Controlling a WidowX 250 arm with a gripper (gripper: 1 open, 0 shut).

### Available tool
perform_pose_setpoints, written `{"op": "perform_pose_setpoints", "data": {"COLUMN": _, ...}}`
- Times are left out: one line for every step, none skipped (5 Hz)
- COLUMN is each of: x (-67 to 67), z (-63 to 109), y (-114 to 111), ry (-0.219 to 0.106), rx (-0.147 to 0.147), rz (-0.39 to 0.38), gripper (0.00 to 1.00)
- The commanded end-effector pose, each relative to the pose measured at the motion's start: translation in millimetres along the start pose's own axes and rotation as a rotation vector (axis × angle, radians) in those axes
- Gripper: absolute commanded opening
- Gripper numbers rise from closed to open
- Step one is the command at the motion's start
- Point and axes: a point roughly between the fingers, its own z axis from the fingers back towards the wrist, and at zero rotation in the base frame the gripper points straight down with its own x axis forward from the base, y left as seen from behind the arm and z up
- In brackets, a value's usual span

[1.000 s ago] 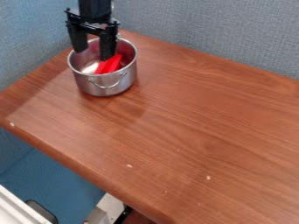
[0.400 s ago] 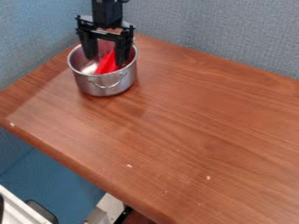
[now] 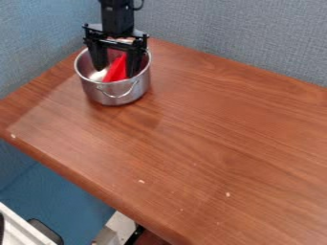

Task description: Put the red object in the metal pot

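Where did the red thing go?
The red object is inside the metal pot, leaning against its inner wall. The pot sits near the far left corner of the wooden table, with the open tool right over it.

A brown wooden table point(image 3: 192, 124) carries the metal pot point(image 3: 113, 86) near its far left corner.
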Motion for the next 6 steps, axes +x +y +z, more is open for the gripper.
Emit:
{"op": "perform_pose_setpoints", "data": {"x": -4.8, "z": 19.0, "y": 5, "ry": -0.069, "rx": 0.01, "rz": -0.006, "gripper": 1.0}}
{"op": "perform_pose_setpoints", "data": {"x": 4.7, "z": 9.7, "y": 6, "ry": -0.063, "rx": 0.011, "rz": 0.007, "gripper": 1.0}}
{"op": "perform_pose_setpoints", "data": {"x": 14.1, "z": 0.4, "y": 7, "ry": -0.057, "rx": 0.011, "rz": 0.021, "gripper": 1.0}}
{"op": "perform_pose_setpoints", "data": {"x": 13.0, "z": -4.6, "y": 4, "ry": -0.054, "rx": 0.006, "rz": 0.048, "gripper": 1.0}}
{"op": "perform_pose_setpoints", "data": {"x": 11.8, "z": -7.8, "y": 3, "ry": -0.054, "rx": -0.001, "rz": 0.079, "gripper": 1.0}}
{"op": "perform_pose_setpoints", "data": {"x": 10.7, "z": -10.8, "y": 1, "ry": -0.053, "rx": -0.007, "rz": 0.111, "gripper": 1.0}}
